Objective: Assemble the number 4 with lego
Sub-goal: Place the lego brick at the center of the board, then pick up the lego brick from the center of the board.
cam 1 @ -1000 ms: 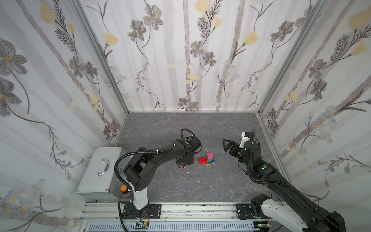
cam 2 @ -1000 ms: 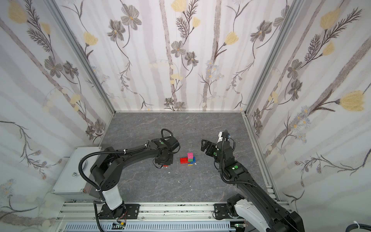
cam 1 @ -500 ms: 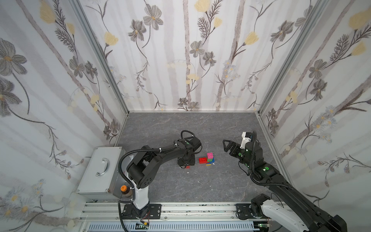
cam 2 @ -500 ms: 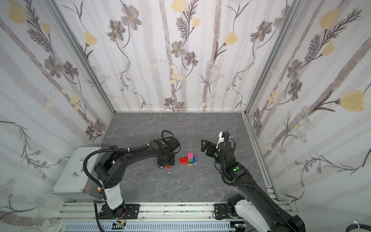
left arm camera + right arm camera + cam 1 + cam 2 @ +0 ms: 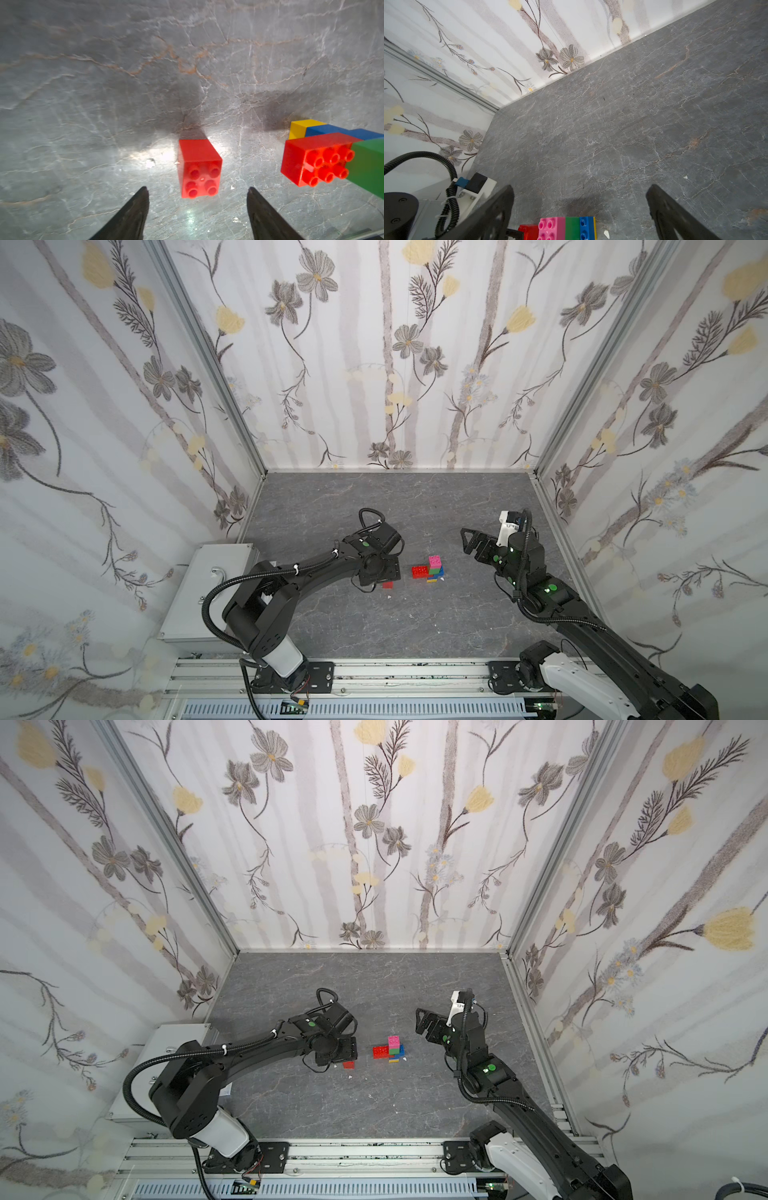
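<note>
Number 4: multicoloured figure standing on the grey table, unfinished as we judge it. It sits between the two grippers, outside both pairs of jaws and touched by neither.
Column: pink brick, green brick, blue brick and yellow brick joined in a row, just short of the right jaws' gap, not within it.
Long red brick: joined to the column's side, studs bare; it lies outside the left jaws, beyond one finger.
Small red brick: loose on the table, studs toward the wrist camera. It is centred in the gap of the left jaws just ahead of the tips, touching neither finger, and apart from the figure.
Left gripper: jaws parted wider than the small red brick, gripping nothing.
Right gripper: jaws spread wide, empty, held off to the figure's side.
Step in hand: we judge it the fitting of what looks like the last loose piece, the upright of the red arm.
Next move calls for: the left jaws to close squarely on the small red brick's smooth sides and lift it. They then line its underside with the outer studs of the long red brick and press down. The right jaws could steady the column against tipping.
</note>
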You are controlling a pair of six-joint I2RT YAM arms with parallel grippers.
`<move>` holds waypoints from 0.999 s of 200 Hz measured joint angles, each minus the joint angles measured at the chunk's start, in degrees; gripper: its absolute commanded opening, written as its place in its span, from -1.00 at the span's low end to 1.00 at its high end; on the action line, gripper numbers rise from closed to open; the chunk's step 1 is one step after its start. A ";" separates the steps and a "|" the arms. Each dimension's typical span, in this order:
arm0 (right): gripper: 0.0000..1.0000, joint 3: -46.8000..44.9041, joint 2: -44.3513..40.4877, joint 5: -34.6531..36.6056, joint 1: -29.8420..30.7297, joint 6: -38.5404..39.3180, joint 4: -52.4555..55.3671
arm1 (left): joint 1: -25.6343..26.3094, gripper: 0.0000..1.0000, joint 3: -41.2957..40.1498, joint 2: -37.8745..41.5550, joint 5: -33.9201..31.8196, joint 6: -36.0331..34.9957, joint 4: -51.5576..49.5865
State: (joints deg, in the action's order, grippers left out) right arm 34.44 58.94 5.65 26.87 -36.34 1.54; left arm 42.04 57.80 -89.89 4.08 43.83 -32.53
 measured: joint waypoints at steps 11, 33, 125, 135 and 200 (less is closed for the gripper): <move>1.00 0.33 -0.04 0.00 0.00 0.52 -0.20 | -1.60 0.62 -2.40 2.38 -0.57 -0.13 1.07; 1.00 0.52 -0.52 0.00 0.00 1.75 -0.55 | -5.16 0.87 -7.89 7.56 -1.01 -2.64 5.35; 1.00 0.72 -0.94 -0.39 -0.15 5.95 -2.62 | -3.76 0.84 -38.34 22.21 8.63 -41.03 52.61; 1.00 1.14 -0.39 -1.01 -0.15 5.97 -2.69 | -3.50 0.82 -39.32 20.37 9.79 -43.91 55.95; 1.00 4.07 3.32 -2.54 -0.15 6.56 -2.21 | -5.42 0.66 -40.46 10.21 15.04 -54.64 65.90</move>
State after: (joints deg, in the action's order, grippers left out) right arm 38.50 62.26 3.11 26.72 -29.78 -0.67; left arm 36.62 17.34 -79.68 19.11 -10.81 33.36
